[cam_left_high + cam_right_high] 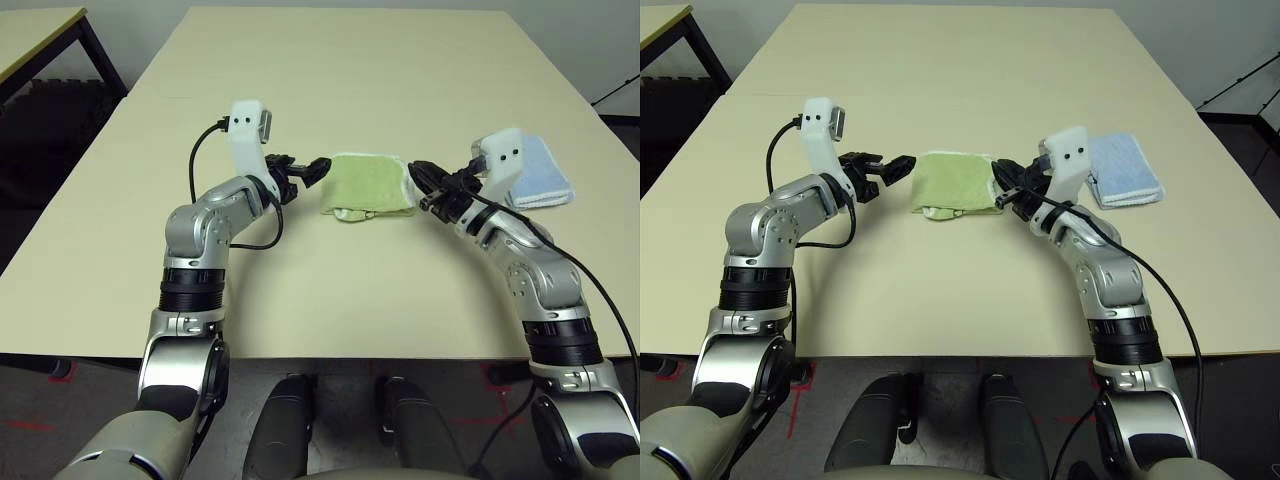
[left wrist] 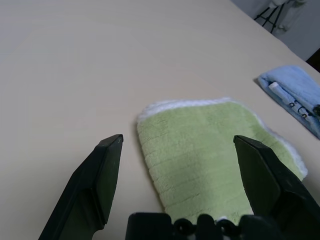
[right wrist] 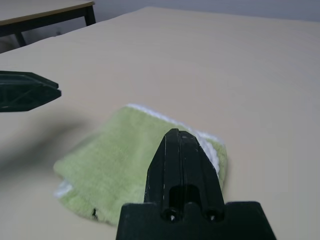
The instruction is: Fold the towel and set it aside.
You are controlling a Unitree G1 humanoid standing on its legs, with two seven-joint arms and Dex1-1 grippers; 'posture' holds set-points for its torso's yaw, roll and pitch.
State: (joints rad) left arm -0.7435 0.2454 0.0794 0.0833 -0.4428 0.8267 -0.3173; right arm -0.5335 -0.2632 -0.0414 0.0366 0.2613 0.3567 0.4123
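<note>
The folded light green terry towel [image 1: 368, 183] lies between my grippers. My left gripper [image 1: 318, 166], left of it, is spread wide. My right gripper [image 1: 416, 172], right of it, is pressed together, holding nothing.

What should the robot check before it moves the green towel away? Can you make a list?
1. Towel folded into a small pad: ok.
2. Left gripper open, beside the towel's edge: ok.
3. Right gripper shut, nothing between its fingers: ok.
4. Anyone holding the towel yet: not ok.
5. Blue cloth lying apart from the towel: ok.
6. Bare table beyond the towel to set it on: ok.
</note>
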